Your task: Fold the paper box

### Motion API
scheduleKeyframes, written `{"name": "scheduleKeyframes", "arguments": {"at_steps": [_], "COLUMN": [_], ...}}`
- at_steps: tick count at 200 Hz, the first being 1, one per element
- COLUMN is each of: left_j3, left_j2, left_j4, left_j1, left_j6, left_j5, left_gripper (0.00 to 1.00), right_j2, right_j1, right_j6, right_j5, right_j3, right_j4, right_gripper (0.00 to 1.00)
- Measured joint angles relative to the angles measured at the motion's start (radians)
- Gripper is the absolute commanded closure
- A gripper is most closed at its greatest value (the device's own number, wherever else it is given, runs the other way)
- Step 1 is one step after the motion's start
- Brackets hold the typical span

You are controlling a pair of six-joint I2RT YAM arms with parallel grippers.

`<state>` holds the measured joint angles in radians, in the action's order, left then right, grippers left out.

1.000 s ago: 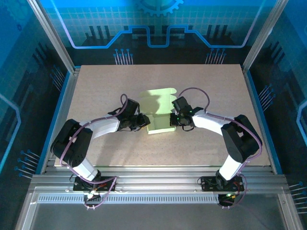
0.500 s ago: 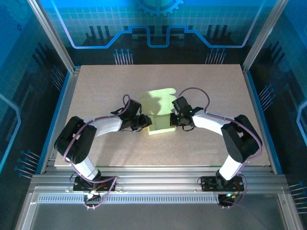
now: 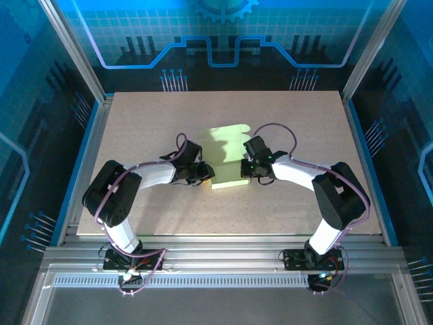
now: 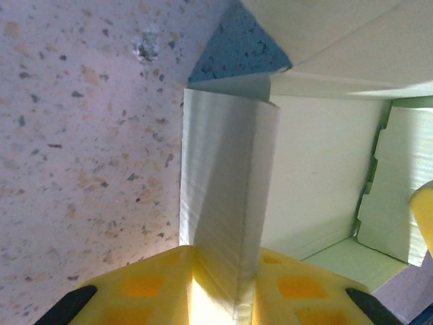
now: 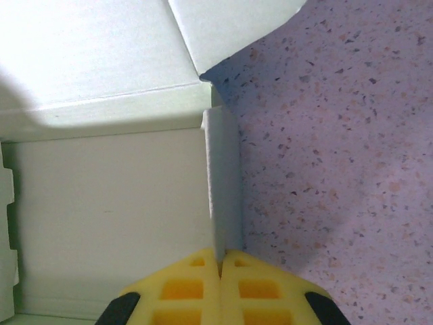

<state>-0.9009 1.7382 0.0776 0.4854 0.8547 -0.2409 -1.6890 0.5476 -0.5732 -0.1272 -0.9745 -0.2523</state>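
Walls of the paper box (image 3: 227,177) stand pinched in my left fingers (image 4: 145,288) and right fingers (image 5: 181,290); I'd tuck the flaps next.

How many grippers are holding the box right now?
2. The left gripper pinches the left wall of the box; the right gripper pinches its right wall.
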Motion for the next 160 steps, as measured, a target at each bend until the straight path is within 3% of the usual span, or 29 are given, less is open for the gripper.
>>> {"name": "scheduleKeyframes", "arguments": {"at_steps": [111, 160], "left_j3": [-0.087, -0.138], "left_j2": [0.052, 0.067], "left_j4": [0.068, 0.152], "left_j1": [0.019, 0.040], "left_j6": [-0.045, -0.082], "left_j5": [0.032, 0.091], "left_gripper": [0.82, 0.96], "right_j2": [0.000, 0.012], "right_j1": [0.005, 0.129], "right_j6": [0.000, -0.030], "right_j5": [-0.057, -0.288], "right_j3": [-0.004, -0.038], "right_j4": [-0.011, -0.100], "right_gripper": [1.00, 1.00]}}
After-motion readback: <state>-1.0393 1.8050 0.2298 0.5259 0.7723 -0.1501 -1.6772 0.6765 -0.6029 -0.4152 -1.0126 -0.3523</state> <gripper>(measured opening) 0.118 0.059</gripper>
